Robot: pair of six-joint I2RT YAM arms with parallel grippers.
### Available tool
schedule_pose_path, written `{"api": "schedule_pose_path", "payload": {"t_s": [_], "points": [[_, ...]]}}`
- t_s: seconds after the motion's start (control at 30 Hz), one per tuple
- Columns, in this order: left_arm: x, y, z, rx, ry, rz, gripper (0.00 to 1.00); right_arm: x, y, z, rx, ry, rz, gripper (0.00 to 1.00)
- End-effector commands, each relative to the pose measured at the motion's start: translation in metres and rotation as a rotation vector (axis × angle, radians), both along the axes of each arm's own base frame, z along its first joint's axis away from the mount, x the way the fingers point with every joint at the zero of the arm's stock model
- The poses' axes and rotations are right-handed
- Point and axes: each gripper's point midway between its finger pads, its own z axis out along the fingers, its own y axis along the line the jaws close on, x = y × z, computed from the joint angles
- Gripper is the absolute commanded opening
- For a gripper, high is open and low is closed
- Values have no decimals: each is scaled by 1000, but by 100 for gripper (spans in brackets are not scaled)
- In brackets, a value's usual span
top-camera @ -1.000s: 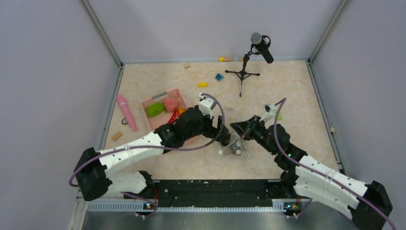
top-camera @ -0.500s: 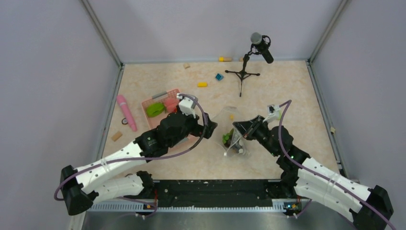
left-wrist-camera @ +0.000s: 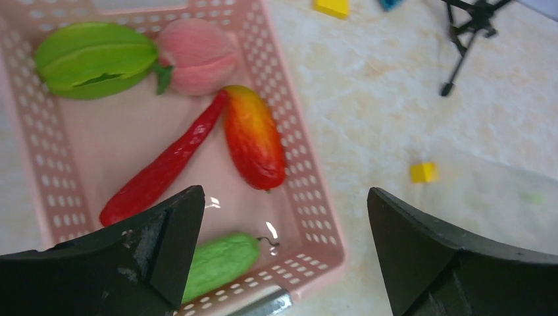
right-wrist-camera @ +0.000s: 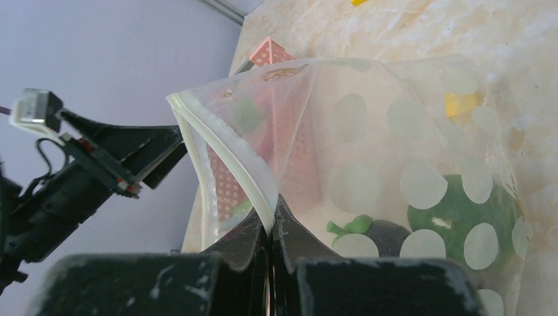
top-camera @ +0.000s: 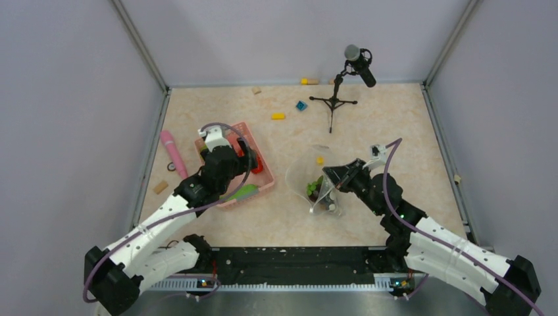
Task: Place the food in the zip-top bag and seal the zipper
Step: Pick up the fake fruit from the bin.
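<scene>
Zipper strip (right-wrist-camera: 231,160) of the dotted bag (right-wrist-camera: 408,164) sits pinched in the right gripper (right-wrist-camera: 271,222); left gripper (left-wrist-camera: 284,201) hangs wide open above the pink basket (left-wrist-camera: 314,209).

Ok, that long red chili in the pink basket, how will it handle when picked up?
The red chili looks like a plastic toy, so probably light. It's thin and glossy, so it may slip or swivel if pinched off-centre. Its tip seems to touch the orange-red fruit in the pink basket, so lifting may nudge that.

Lab cell: grey walls (top-camera: 66,99), microphone stand (top-camera: 335,92)
</scene>
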Motion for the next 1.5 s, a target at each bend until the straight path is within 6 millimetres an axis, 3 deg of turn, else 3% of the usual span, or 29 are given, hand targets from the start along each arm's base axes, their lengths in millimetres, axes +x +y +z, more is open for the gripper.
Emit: {"api": "schedule_pose_path", "payload": {"t_s": [0.0, 0.13, 0.47, 0.77, 1.47], "points": [[11, 21, -32, -94, 106, 98, 99, 4, -6, 4, 4, -21, -40, 0], [24, 32, -46, -161, 141, 175, 97, 5, -8, 2, -4, -18, -52, 0], [53, 28, -85, -271, 243, 180, 93, 9, -14, -2, -27, -17, -86, 0], [73, 32, -113, -302, 300, 231, 79, 11, -19, -4, -43, -23, -112, 0], [99, 18, -130, -340, 349, 176, 62, 14, -23, -4, -51, -26, -139, 0]]}}
